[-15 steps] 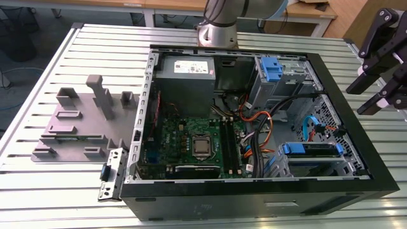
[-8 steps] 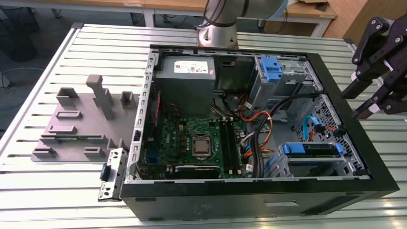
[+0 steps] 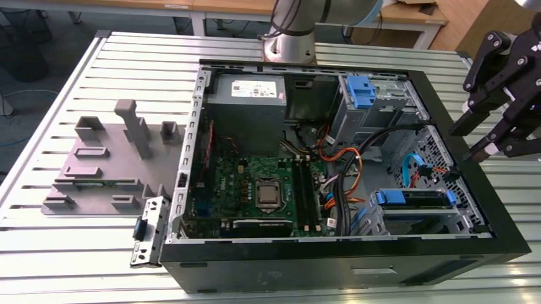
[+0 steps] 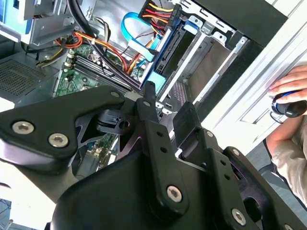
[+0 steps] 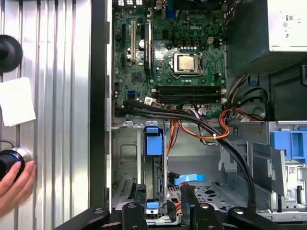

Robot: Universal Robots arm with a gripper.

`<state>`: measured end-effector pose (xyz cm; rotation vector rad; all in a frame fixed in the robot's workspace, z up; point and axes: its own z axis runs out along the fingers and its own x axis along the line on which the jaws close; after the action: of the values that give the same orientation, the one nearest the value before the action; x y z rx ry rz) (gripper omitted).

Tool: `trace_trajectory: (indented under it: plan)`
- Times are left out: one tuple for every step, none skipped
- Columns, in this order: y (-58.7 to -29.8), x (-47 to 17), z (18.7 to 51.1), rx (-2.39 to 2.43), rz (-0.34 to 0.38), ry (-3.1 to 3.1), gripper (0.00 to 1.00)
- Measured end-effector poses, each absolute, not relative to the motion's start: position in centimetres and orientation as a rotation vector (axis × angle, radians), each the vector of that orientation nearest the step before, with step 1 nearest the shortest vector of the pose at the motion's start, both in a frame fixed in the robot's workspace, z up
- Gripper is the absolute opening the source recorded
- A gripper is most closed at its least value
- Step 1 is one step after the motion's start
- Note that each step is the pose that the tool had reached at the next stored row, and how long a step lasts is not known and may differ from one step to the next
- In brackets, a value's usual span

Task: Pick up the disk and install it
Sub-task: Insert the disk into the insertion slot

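Farthest from the gripper (image 3: 467, 144), a grey moulded tray (image 3: 101, 164) sits on the table, its slots probably there to keep parts at fixed spots. Nearer, the computer case (image 3: 338, 253) lies on its side with the panel off, so the bays face up toward the arm. Just below the gripper, the disk (image 3: 412, 197) sits in its cage on blue rails, apparently seated. The gripper's fingers are spread and hold nothing. The sticker (image 3: 258, 88) print is too small to read.

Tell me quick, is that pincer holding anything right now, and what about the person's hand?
Pincer: open, holding nothing.
Person's hand: resting against a dark round knob; whether it grips cannot be told.
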<state>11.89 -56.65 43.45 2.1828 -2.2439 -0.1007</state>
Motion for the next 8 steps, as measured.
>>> trace_trajectory:
  plan:
    - [-56.65, 11.90, 43.26, 2.183, -0.101, -2.244, 0.42]
    - [-56.65, 11.91, 43.09, 2.183, -0.101, -2.244, 0.42]
    - [-56.65, 11.92, 42.90, 2.183, -0.101, -2.244, 0.42]
    - [-56.65, 11.93, 42.71, 2.183, -0.101, -2.244, 0.42]
    - [-56.65, 11.93, 42.54, 2.183, -0.101, -2.244, 0.42]
    - [-56.65, 11.93, 42.47, 2.183, -0.101, -2.244, 0.42]
    - [-56.65, 11.93, 42.46, 2.183, -0.101, -2.244, 0.42]
    - [-56.65, 11.93, 42.47, 2.183, -0.100, -2.244, 0.42]
